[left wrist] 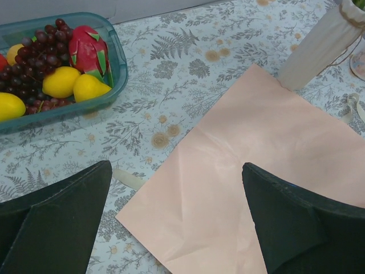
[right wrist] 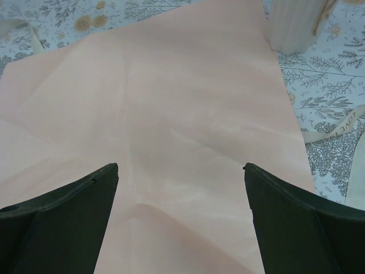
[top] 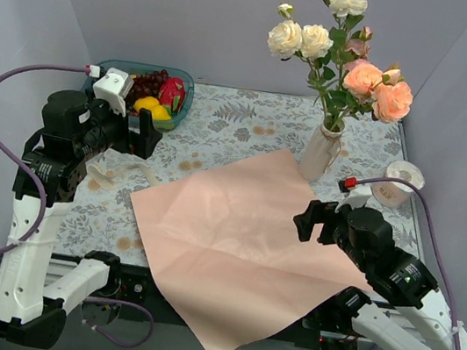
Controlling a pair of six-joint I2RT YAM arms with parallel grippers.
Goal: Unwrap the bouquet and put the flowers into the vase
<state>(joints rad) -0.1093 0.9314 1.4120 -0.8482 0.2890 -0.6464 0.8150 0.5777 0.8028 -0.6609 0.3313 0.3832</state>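
Observation:
The flowers (top: 341, 59), cream, pink and peach roses on green stems, stand upright in the off-white vase (top: 320, 153) at the back right. The bouquet's pink-salmon paper (top: 240, 247) lies flat and unfolded over the table's middle, one corner hanging past the near edge. A loose cream ribbon (top: 113, 176) lies left of the paper. My left gripper (top: 143, 139) hovers open above the paper's left corner (left wrist: 228, 188), nothing between its fingers. My right gripper (top: 315, 219) is open over the paper's right side (right wrist: 171, 114), the vase's base (right wrist: 293, 25) just beyond it.
A teal tray (top: 184, 96) with grapes, lemons and a dragon fruit sits at the back left. A white tape roll (top: 399, 183) stands right of the vase. A ribbon end (right wrist: 342, 123) lies beside the paper's right edge. Grey walls close in three sides.

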